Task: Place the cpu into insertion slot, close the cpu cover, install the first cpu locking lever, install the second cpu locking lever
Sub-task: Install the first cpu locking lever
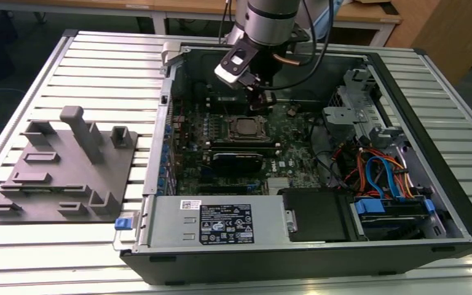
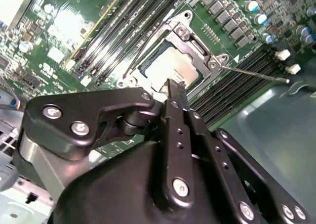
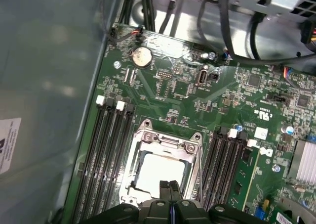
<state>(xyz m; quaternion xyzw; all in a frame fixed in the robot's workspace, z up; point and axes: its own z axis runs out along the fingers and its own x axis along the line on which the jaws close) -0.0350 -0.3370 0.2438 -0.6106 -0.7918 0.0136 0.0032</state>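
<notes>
End effector (image 2: 175, 85) pinched closed, empty, near silvery sq cpu (image 2: 170, 68) framed by metal cpu cover (image 2: 196, 45).

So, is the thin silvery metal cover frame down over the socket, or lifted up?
Down. In both wrist views the thin silvery metal cover frame lies flat around the silvery-grey square chip, which shows through its window.
</notes>
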